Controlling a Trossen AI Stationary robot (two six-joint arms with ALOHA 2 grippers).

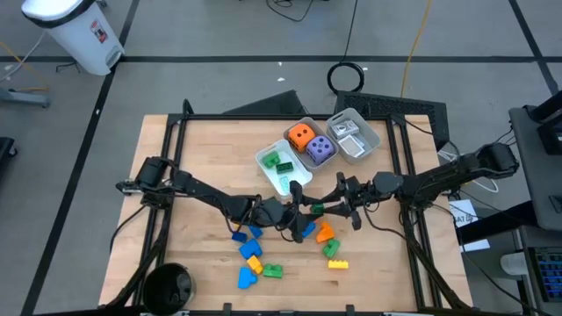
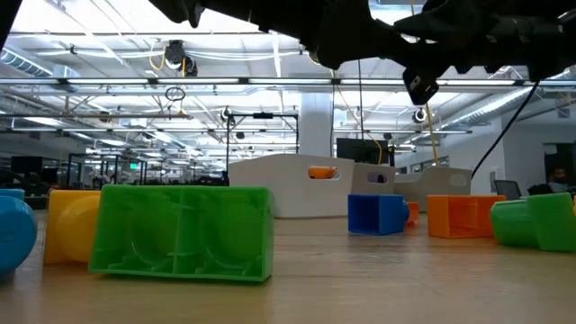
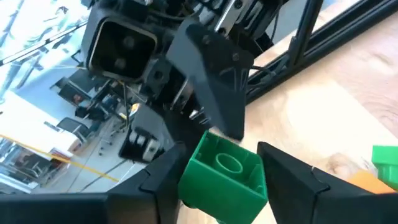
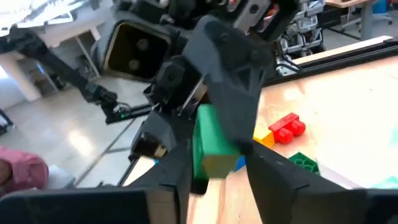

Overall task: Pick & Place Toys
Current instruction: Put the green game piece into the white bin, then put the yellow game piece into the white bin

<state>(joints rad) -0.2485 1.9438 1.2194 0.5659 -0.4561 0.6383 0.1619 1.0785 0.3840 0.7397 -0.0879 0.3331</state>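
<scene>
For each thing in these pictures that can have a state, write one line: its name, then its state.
left gripper: shut on the green brick, above the table.
right gripper: at the same brick, facing the left one.
green brick: held off the table.
orange die: in a tray, beside the purple die.
loose bricks: lying on the table.

Bright, even overhead light
Ceiling strip lights (image 2: 108,85) glare in the low view; both wrist views blur.
</scene>
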